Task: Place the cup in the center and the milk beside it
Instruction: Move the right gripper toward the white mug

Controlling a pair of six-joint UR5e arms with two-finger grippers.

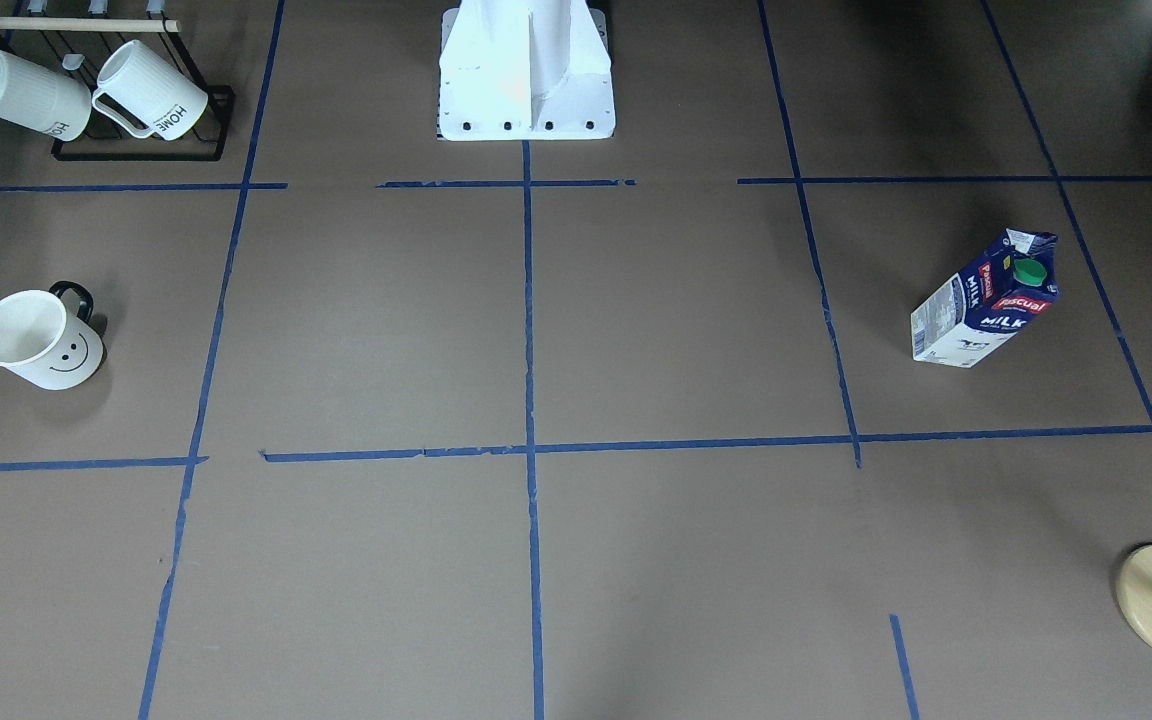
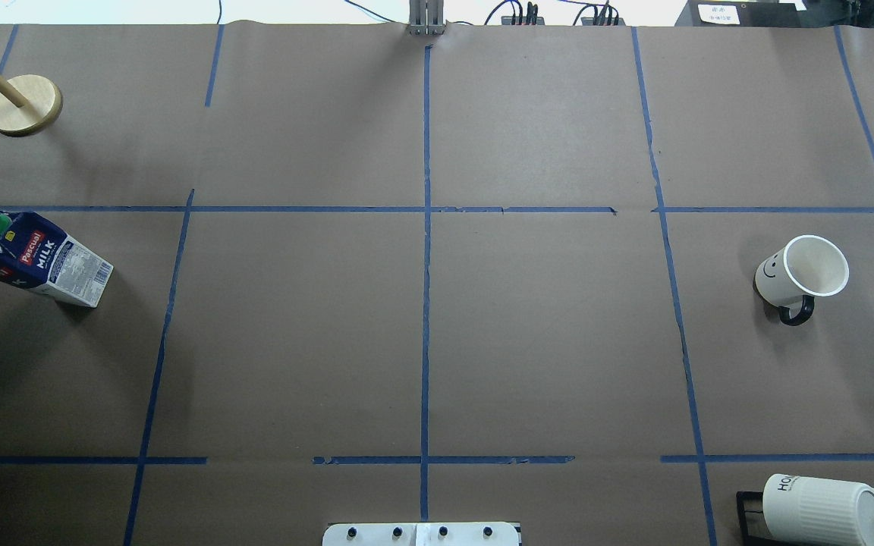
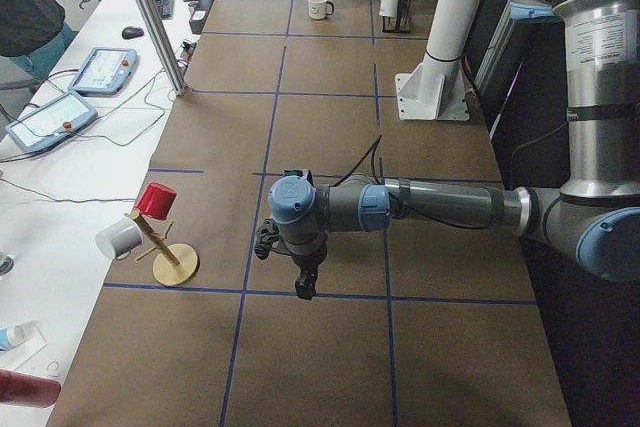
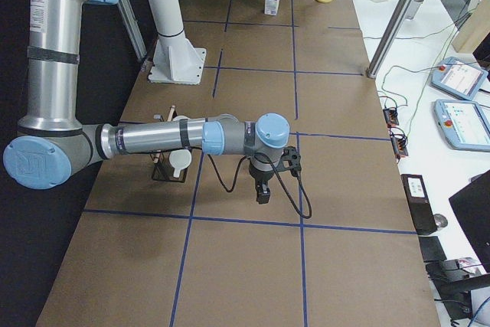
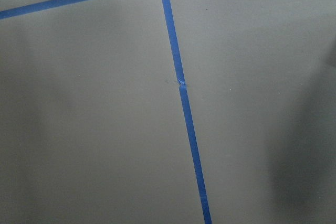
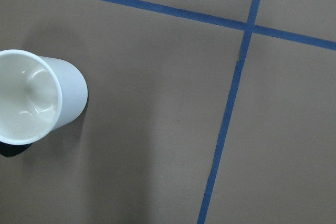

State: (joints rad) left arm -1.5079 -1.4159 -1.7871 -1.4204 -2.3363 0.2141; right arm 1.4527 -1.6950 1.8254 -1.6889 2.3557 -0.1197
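Note:
The cup (image 2: 801, 273), white with a black handle and a smiley face, stands at the right of the overhead view, and shows in the front view (image 1: 39, 340) and the right wrist view (image 6: 37, 95). The milk (image 2: 31, 258), a blue and white carton with a green cap, stands upright at the far left, and shows in the front view (image 1: 986, 300). The center (image 2: 425, 334) on the long blue tape line is bare. My left gripper (image 3: 303, 290) and right gripper (image 4: 262, 197) show only in the side views, pointing down over the table. They are both open.
A black rack with ribbed HOME mugs (image 2: 824, 508) stands at the near right corner. A wooden mug tree (image 2: 23, 105) stands at the far left, holding a red cup (image 3: 157, 200). The white arm base (image 1: 526, 70) is at the robot's edge.

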